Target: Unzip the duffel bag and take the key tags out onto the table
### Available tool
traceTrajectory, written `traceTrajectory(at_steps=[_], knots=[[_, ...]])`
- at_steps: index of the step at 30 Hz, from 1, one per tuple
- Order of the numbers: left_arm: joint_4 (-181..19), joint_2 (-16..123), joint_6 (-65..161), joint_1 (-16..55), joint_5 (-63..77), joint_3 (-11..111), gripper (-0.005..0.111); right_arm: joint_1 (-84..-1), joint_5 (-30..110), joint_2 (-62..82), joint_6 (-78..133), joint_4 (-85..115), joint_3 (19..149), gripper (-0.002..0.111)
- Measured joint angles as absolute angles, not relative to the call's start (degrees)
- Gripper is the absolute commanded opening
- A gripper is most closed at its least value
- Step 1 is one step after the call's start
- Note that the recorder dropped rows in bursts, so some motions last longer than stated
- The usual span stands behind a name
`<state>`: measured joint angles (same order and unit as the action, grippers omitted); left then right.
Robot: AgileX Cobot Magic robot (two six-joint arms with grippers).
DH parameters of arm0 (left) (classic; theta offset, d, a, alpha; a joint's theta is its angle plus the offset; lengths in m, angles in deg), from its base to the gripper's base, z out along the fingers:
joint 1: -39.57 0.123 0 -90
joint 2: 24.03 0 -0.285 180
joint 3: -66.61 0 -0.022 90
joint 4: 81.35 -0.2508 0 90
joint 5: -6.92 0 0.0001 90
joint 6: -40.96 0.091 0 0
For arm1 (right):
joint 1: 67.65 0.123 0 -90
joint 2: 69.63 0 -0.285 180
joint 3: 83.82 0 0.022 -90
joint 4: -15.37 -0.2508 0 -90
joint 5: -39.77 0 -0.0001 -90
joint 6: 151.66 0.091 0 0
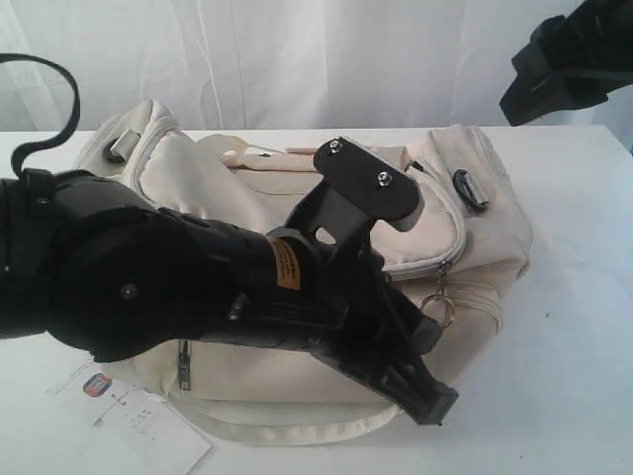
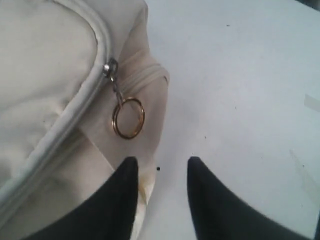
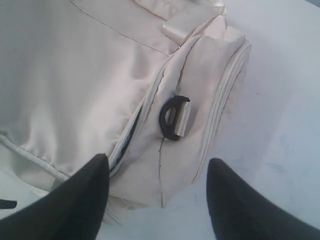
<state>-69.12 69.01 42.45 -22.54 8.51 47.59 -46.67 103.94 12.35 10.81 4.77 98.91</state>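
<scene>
The cream duffel bag (image 1: 297,198) lies on the white table (image 1: 579,297) with its curved top zipper (image 2: 97,60) closed at this end. A gold ring pull (image 2: 128,117) hangs by a short chain from the slider (image 2: 109,67), also seen as the ring (image 1: 442,311). My left gripper (image 2: 159,167) stands open and empty just short of the ring, by the bag's end; its tip (image 1: 427,396) is low at the bag's front right corner. My right gripper (image 3: 157,165) is open and empty over the same end of the bag, near a black D-ring (image 3: 174,117). The key tags are hidden.
A white paper hang-tag (image 1: 124,408) with a small orange-blue logo lies on the table at the front left. My left arm (image 1: 148,282) covers much of the bag's front. The right arm (image 1: 564,59) hangs at the upper right. A white curtain stands behind.
</scene>
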Motion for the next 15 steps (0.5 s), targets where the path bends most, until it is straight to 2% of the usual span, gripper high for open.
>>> traceTrajectory(at_steps=[15], knots=[[-69.1,76.8,48.3,-22.5,-2.6,47.6,0.059,-46.7,101.5,13.1,11.0,4.1,96.0,0.054]])
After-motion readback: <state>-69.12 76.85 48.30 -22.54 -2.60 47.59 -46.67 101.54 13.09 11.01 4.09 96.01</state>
